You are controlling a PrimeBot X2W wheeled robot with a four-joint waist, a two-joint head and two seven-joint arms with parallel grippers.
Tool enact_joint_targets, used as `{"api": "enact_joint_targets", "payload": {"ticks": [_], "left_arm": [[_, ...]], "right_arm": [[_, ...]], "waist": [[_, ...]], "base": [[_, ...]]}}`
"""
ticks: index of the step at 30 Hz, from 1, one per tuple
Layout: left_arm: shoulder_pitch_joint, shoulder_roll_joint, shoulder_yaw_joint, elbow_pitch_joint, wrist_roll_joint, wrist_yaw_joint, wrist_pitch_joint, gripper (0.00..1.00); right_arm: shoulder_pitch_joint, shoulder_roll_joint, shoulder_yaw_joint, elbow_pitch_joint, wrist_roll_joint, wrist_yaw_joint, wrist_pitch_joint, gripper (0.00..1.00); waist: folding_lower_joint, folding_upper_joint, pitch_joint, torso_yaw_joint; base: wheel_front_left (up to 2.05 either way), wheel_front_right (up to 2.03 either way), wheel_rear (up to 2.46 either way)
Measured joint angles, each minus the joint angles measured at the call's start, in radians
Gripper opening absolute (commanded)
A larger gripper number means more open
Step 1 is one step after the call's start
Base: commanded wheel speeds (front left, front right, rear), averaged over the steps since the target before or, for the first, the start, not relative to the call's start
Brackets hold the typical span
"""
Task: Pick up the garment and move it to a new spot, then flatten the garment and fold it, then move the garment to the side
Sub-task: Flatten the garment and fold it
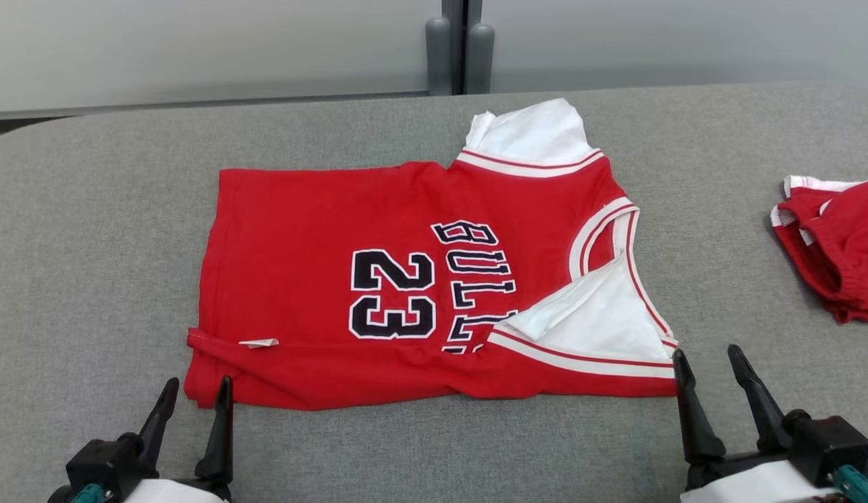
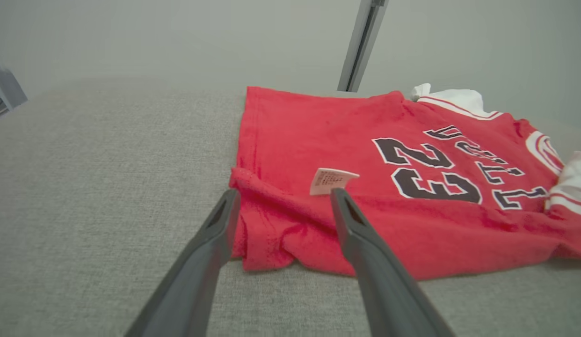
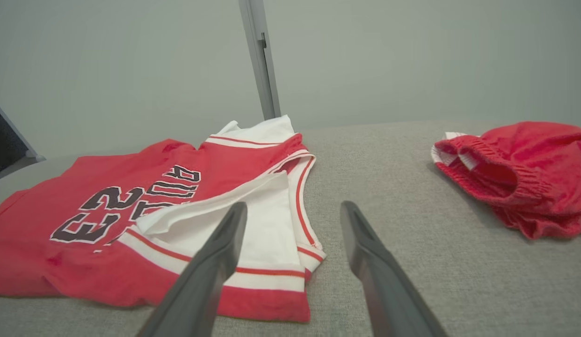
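The jersey (image 1: 406, 293) lies spread out sideways in the middle of the grey padded table (image 1: 91, 244), hem towards my left and neck towards my right. It is red, with a black, white-edged "23" and team lettering across the chest and white bands with a thin red stripe round the neck and armholes. White lining shows at the far armhole and at the near one, where it lies over part of the neck opening. Its near long edge is folded over onto the front, and a small white label (image 1: 259, 342) sticks out at that fold close to the hem. My left gripper (image 1: 199, 384) sits just beside the jersey's near hem corner, its jaws apart and holding nothing. My right gripper (image 1: 706, 353) sits just beside the jersey's near shoulder corner, its jaws also apart and empty. Well to the right of the jersey lies a crumpled pair of red shorts (image 1: 836, 251) with white trim.
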Motion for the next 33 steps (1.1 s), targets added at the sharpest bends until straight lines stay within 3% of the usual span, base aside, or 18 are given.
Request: {"api": "enact_joint_targets", "payload": {"ticks": [8, 14, 15, 16, 18, 25, 33], "left_arm": [[-0.093, -0.023, -0.005, 0.2, -0.056, -0.069, -0.001, 1.0], [-0.149, -0.032, -0.002, 0.29, -0.091, -0.099, -0.01, 1.0], [-0.157, -0.03, -0.005, 0.3, -0.089, -0.102, -0.01, 0.67], [-0.163, -0.029, -0.007, 0.307, -0.09, -0.107, -0.01, 0.0], [-0.173, -0.025, -0.01, 0.319, -0.09, -0.111, -0.011, 0.0], [-0.157, -0.014, -0.008, 0.295, -0.085, -0.119, -0.011, 0.0], [-0.029, 0.009, -0.004, 0.175, -0.105, -0.092, 0.047, 0.0]], "right_arm": [[-0.096, -0.002, 0.02, 0.232, 0.03, 0.0, 0.007, 1.0], [-0.176, 0.003, 0.054, 0.341, 0.063, 0.0, -0.002, 1.0], [-0.186, 0.004, 0.06, 0.35, 0.074, 0.0, -0.002, 0.5], [-0.194, 0.004, 0.065, 0.36, 0.082, 0.0, 0.0, 0.28], [-0.207, 0.004, 0.066, 0.371, 0.092, 0.0, 0.002, 0.0], [-0.172, -0.007, 0.061, 0.319, 0.11, 0.001, -0.002, 0.0], [0.033, -0.001, 0.014, 0.158, 0.118, 0.001, 0.053, 0.0]], "waist": [[0.0, 0.0, 0.075, 0.008], [0.0, 0.0, 0.092, 0.008], [0.0, 0.0, 0.093, 0.009], [0.0, 0.0, 0.093, 0.01], [0.0, 0.0, 0.093, 0.013], [0.0, -0.0001, 0.065, 0.027], [0.0, 0.0, -0.001, 0.036]], "base": [[0.0, 0.0, 0.0], [0.0, 0.0, 0.0], [0.0, 0.0, 0.0], [0.0, 0.0, 0.0], [0.0, 0.0, 0.0], [0.0, 0.0, 0.0], [0.0, 0.0, 0.0]]}}
